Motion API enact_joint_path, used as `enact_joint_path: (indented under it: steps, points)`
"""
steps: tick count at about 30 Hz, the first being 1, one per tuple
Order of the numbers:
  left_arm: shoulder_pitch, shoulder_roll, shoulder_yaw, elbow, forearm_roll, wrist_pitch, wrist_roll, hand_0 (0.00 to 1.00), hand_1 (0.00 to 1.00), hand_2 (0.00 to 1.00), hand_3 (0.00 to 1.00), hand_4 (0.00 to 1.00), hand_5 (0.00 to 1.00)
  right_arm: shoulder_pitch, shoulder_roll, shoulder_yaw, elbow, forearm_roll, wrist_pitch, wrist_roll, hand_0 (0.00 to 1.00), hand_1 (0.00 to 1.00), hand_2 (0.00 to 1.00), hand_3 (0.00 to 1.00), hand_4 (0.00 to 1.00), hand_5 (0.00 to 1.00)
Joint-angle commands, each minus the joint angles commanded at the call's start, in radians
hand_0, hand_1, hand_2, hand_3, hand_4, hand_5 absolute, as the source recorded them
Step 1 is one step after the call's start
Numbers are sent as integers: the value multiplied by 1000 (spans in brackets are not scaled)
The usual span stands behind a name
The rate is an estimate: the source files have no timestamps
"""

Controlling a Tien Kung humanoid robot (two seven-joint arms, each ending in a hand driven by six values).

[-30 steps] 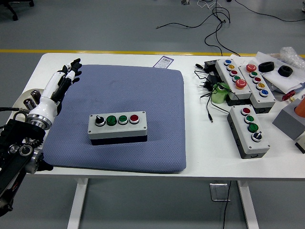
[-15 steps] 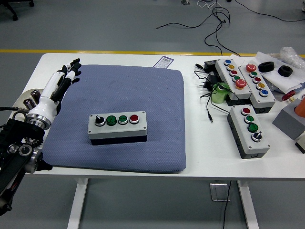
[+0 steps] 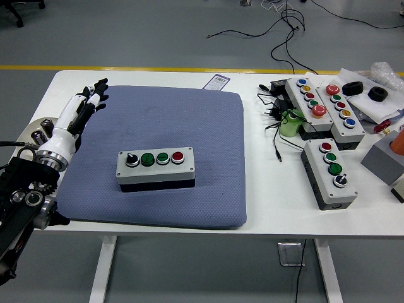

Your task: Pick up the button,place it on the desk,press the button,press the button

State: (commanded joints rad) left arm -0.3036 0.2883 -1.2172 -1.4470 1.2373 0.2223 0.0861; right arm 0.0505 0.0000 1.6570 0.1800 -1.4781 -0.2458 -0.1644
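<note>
Head view, my left robot hand [image 3: 86, 104] flat with fingers extended, empty, at the blue mat's [image 3: 208, 139] left edge, button box [image 3: 155, 168] mid-mat, apart from it.

A single head camera is looking forward and down from high over the white table's [image 3: 265, 208] near edge, beside the left hand [image 3: 85, 104].

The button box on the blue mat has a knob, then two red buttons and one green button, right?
Not quite. The head view shows the box on the blue mat has a knob, then two green buttons and one red button.
</note>
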Motion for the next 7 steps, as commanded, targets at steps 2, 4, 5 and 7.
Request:
enact_joint_path:
  steps: [2,4,5,7]
  points:
    - [-4,1,6,0,1,-1,1,850,904,953,927,620,998,1,0,4,0,2,0,1,560,668,727,623,306,134]
    - [-8,1,11,1,1,-1,1,850,904,953,927,620,998,1,0,9,0,-1,0,2,560,668,727,623,306,134]
    - [-9,1,12,2,0,-1,1,850,904,953,927,620,998,1,0,11,0,-3,0,2,560,668,727,623,306,134]
    - [-9,1,13,3,0,-1,1,850,904,953,927,620,998,1,0,12,0,-2,0,3,560,668,727,623,306,134]
